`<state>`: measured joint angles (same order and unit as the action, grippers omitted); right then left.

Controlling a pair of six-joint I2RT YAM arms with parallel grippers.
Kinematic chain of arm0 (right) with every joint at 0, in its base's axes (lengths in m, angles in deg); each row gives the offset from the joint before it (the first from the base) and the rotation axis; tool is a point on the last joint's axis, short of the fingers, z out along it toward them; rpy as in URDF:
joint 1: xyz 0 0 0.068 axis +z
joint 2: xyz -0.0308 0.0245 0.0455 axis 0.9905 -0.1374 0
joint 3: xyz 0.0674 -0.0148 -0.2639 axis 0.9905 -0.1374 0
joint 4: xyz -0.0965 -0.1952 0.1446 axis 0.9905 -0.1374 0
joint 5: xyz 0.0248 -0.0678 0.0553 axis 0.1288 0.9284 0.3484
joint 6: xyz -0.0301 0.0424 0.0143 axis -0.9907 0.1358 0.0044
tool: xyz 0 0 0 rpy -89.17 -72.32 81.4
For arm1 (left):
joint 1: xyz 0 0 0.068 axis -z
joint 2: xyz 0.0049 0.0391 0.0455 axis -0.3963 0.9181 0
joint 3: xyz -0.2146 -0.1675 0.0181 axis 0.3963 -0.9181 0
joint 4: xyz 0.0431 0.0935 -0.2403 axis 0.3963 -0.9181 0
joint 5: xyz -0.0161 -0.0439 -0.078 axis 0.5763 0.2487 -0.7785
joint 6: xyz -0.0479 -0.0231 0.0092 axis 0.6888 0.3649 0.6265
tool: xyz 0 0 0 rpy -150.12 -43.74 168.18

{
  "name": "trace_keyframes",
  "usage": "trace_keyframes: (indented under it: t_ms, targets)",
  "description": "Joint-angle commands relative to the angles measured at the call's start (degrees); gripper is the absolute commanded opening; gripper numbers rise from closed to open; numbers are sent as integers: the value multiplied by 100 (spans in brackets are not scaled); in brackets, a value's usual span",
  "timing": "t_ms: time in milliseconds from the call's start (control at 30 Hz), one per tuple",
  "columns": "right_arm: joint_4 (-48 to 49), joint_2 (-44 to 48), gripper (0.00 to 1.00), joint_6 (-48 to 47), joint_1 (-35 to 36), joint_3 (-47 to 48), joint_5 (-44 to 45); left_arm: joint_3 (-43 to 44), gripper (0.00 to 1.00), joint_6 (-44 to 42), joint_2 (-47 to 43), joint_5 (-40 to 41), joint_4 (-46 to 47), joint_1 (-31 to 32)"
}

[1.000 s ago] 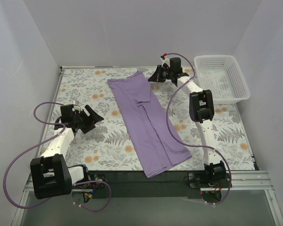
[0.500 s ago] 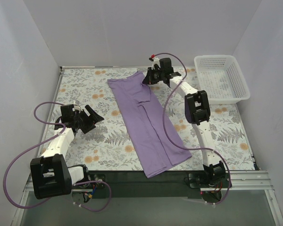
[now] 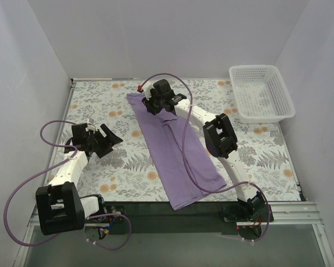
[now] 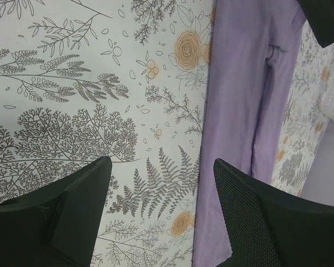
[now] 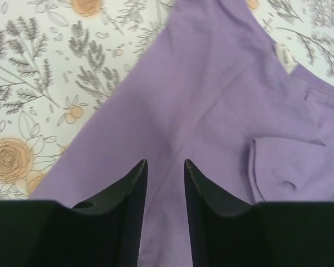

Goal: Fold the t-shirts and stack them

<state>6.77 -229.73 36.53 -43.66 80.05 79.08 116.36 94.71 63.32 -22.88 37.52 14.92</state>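
The shirt (image 3: 175,150) lies flat on the table (image 3: 100,105), folded lengthwise into a long strip that runs diagonally from the far middle to the near edge, where its end reaches the table's lip. A sleeve flap (image 5: 278,172) is tucked on top near the far end.

The right gripper (image 5: 163,167) hangs over that far end, jaws a little apart with nothing between them, only cloth below. Its arm stretches across the strip, and its cable (image 3: 167,75) loops above and then trails down along the fabric. The left gripper (image 3: 112,139) hovers wide apart over bare table to the left of the shirt, holding nothing. The basket (image 3: 261,118) sits in the far right corner, well apart.

Risks, as I judge them:
- With so narrow a gap, a pinch here could catch only the top layer, so the strip would peel open instead of folding over.
- The cable or the arm could drag across the cloth and skew the fold.
- A pull toward the near side might slide the near end off the table.
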Motion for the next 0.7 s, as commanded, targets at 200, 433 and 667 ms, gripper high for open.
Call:
trace_keyframes:
  t_ms: [200, 433, 667]
  targets:
    - [-1331, 1282, 66, -1873, -819, -215, -3025, -62, 73, -72, -80, -404, 152, 69]
    - [-2379, 3364, 98, -4508, -1444, -2926, -4226, 17, 72, -107, -132, -873, 407, 1706]
    - [-4714, 5703, 95, -8641, -2768, -5855, -4280, 184, 68, -291, -1001, 646, 170, 4987]
